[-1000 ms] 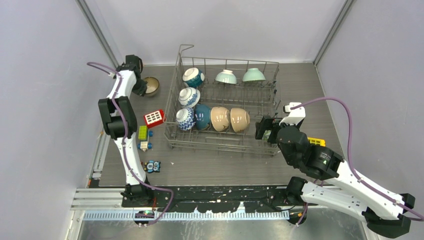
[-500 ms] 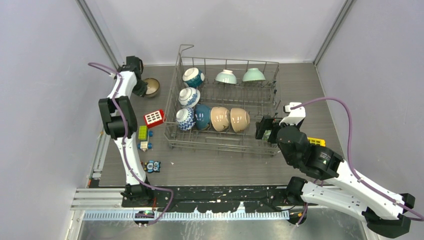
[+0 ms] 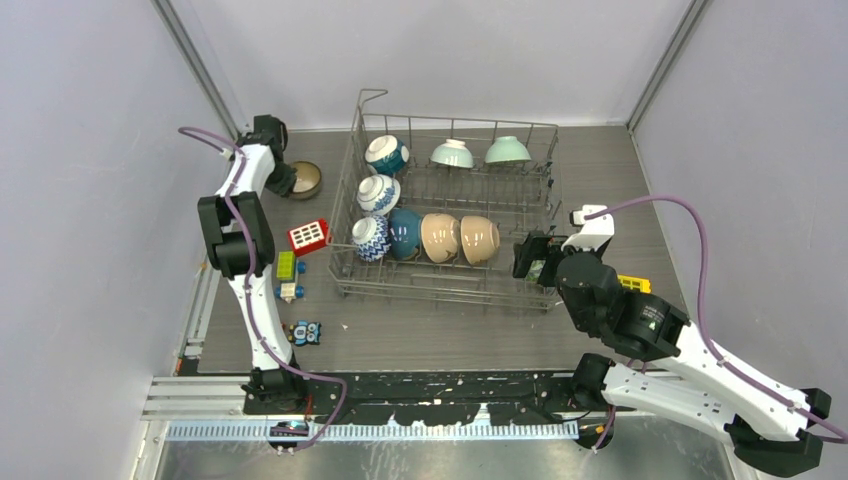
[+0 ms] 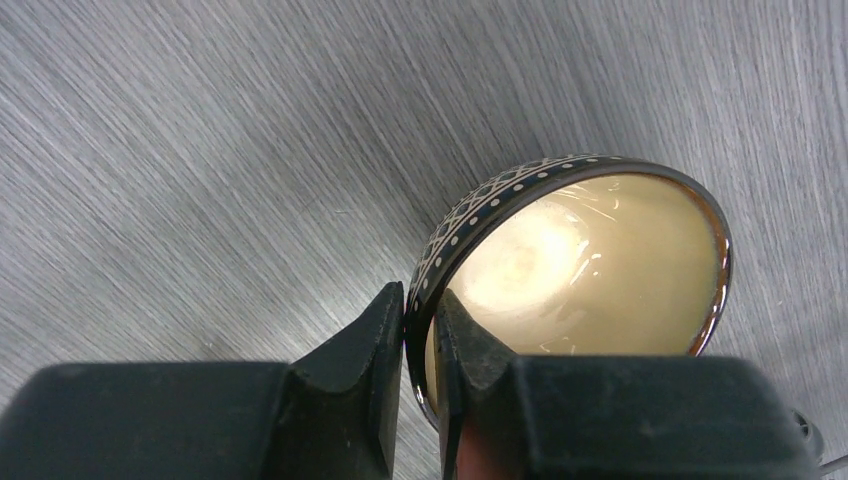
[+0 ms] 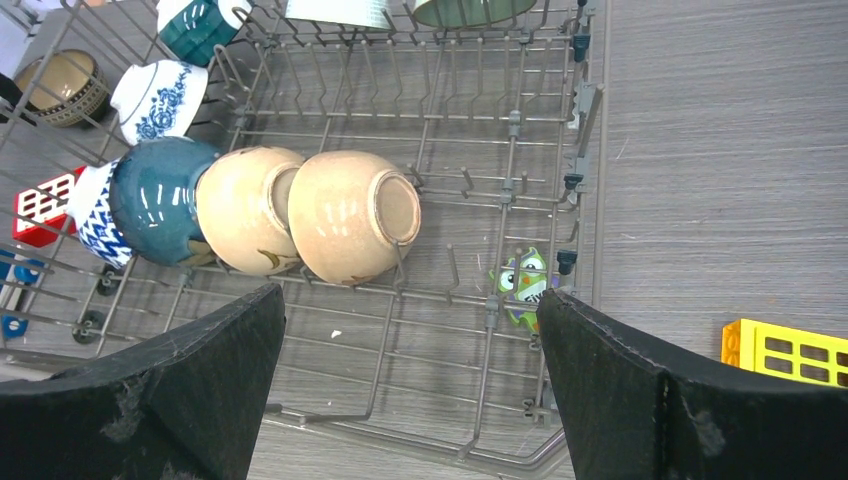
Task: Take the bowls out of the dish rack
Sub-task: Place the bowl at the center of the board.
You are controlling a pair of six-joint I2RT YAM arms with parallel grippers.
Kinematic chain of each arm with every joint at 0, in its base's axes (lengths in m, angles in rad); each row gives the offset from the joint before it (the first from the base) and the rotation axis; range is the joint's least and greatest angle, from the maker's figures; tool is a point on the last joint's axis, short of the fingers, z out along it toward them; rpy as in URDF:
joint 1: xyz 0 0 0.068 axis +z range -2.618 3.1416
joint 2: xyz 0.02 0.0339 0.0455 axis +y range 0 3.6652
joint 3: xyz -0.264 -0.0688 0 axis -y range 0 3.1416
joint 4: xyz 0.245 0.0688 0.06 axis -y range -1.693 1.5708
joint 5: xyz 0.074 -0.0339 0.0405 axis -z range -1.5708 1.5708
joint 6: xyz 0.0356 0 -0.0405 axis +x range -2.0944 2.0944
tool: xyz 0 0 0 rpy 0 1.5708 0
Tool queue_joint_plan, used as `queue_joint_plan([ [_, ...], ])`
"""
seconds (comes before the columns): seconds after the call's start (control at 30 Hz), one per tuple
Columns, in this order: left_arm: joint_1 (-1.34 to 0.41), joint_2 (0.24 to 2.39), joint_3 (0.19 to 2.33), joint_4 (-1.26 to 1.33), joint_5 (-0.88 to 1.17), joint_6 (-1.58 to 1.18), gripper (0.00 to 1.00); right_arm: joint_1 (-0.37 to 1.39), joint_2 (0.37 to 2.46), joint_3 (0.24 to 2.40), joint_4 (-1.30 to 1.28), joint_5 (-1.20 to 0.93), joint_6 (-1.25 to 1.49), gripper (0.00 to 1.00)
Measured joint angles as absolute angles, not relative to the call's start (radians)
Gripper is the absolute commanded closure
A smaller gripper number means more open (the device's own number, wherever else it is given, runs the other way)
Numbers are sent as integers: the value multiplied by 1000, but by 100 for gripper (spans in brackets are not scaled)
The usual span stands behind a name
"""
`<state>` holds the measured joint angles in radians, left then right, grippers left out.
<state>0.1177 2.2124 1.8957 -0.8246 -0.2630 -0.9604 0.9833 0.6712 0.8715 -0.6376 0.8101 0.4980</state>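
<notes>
The grey wire dish rack (image 3: 440, 290) stands mid-table and holds several bowls. These are two mint ones (image 3: 452, 153) at the back, a teal-and-white one (image 3: 386, 154), two blue-and-white ones (image 3: 378, 193), a dark teal one (image 3: 404, 233) and two beige ones (image 3: 479, 239). My left gripper (image 4: 420, 320) is opening around the rim of a brown dotted bowl with a cream inside (image 4: 580, 260). The bowl is tilted, low over the table left of the rack (image 3: 304, 180). My right gripper (image 5: 408, 300) is open and empty above the rack's near right corner (image 3: 530, 258), near the beige bowls (image 5: 350, 215).
A red block (image 3: 308, 236), a green block (image 3: 286, 265) and a blue toy (image 3: 306, 332) lie left of the rack. A yellow block (image 5: 790, 350) lies to its right. A green owl toy (image 5: 525, 285) sits under the rack's right end. Walls close in on both sides.
My left gripper has shifted slightly lower with the brown bowl. The right arm has barely moved.
</notes>
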Motion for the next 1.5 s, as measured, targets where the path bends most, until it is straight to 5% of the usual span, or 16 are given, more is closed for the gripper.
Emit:
queue_joint_plan([
  [0.37, 118, 2212, 1888, -809, -262, -957, 72, 983, 659, 871, -646, 822, 480, 0],
  [0.9, 118, 2135, 1874, -801, -234, -929, 21, 983, 625, 879, -680, 822, 470, 0],
  [1.13, 102, 1881, 1801, -777, -212, -857, 2, 983, 621, 974, -707, 808, 428, 0],
  [1.5, -44, 1362, 1612, -630, -178, -683, 0, 983, 679, 1081, -647, 786, 291, 0],
])
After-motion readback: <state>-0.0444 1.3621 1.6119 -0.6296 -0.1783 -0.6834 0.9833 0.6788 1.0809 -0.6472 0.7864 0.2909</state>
